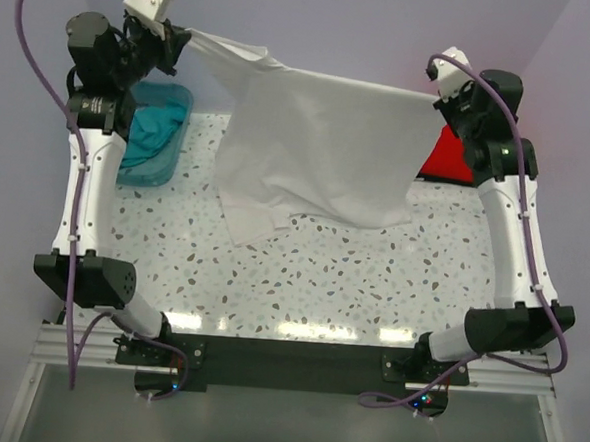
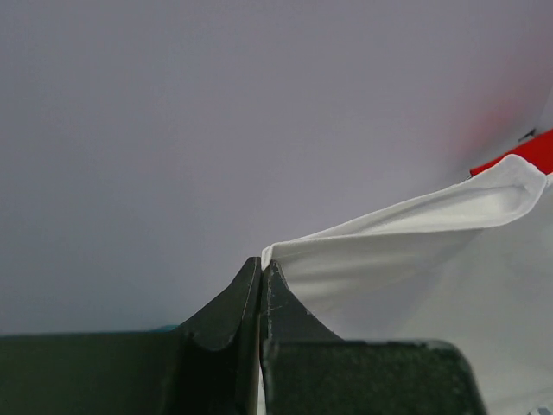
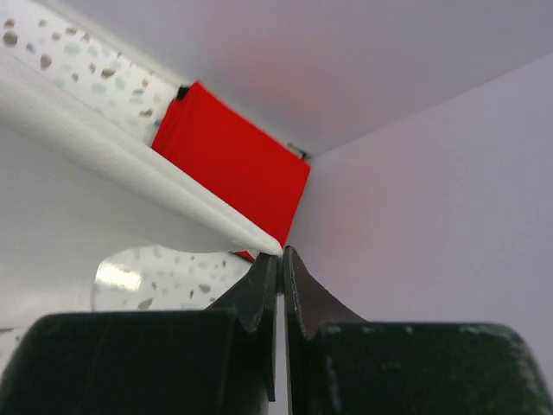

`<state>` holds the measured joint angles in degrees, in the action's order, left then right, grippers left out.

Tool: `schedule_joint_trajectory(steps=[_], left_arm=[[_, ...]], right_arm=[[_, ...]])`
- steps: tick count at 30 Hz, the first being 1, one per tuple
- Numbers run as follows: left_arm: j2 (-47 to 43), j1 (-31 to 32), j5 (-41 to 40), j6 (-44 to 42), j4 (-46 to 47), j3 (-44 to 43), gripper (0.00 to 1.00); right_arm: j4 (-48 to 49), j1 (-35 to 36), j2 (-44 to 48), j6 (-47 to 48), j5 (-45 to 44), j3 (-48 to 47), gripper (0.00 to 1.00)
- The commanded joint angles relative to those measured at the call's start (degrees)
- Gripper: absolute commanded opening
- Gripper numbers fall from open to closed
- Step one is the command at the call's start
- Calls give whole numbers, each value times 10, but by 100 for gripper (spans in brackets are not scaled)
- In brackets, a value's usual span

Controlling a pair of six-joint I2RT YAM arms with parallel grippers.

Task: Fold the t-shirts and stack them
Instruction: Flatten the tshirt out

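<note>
Table underneath everything, speckled, carrying the rest. Hanging above it and spanning most of its width, the white t-shirt: being held up by its top edge at the far side, that edge running left to right from one arm to the other and sagging only slightly, the body draping down toward the near side, the lower part seemingly touching the tabletop left of centre. Sitting at the far left, just beside the left arm's wrist, a translucent tub with the teal t-shirt bunched inside. Lying in the far right corner as a flat folded block, the red t-shirt, partly hidden by the right arm and the white cloth. Pinching the white shirt's left corner, the left gripper, jaws pressed together on a thin fold of cloth. Pinching the opposite corner, the right gripper, jaws likewise clamped on the white edge, the red block showing just beyond.

Judging from this: being stretched crosswise with one end in each gripper, the right one somewhat lower than the left, so probably calling for both to be lowering together and laying the sheet flat toward the near edge. Red block lying closer to the right arm for stacking.
</note>
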<state>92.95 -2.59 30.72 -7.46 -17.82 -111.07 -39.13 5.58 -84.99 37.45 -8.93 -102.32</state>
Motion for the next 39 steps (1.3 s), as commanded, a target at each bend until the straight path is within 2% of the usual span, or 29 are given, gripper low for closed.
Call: schedule_joint_trajectory(steps=[1,6,9,15,21,28,32,36,39], left_arm=[[-56,-4,-70,19,132,8,0],[-151,-3,-123,10,231,85,0],[-212,-4,-140,0,253,124,0],[-343,-4,-160,-29,248,181,0],[-434,-4,-183,-64,187,170,0],[-431,-3,-194,-131,74,99,0],[-383,-4,-150,-162,-14,82,0],[-359,-5,-69,-185,-75,148,0],[-341,-3,-6,-207,-114,234,0]], right_arm=[[127,-3,43,14,-61,-32,0],[164,-4,85,19,-57,-42,0],[164,-3,117,19,-50,-46,0],[153,-3,217,10,-21,-26,0],[137,-3,294,24,-12,-34,0],[122,-3,282,74,-1,-73,0],[84,-3,258,78,46,-37,0],[47,-4,252,104,105,90,0],[39,-3,243,111,154,174,0]])
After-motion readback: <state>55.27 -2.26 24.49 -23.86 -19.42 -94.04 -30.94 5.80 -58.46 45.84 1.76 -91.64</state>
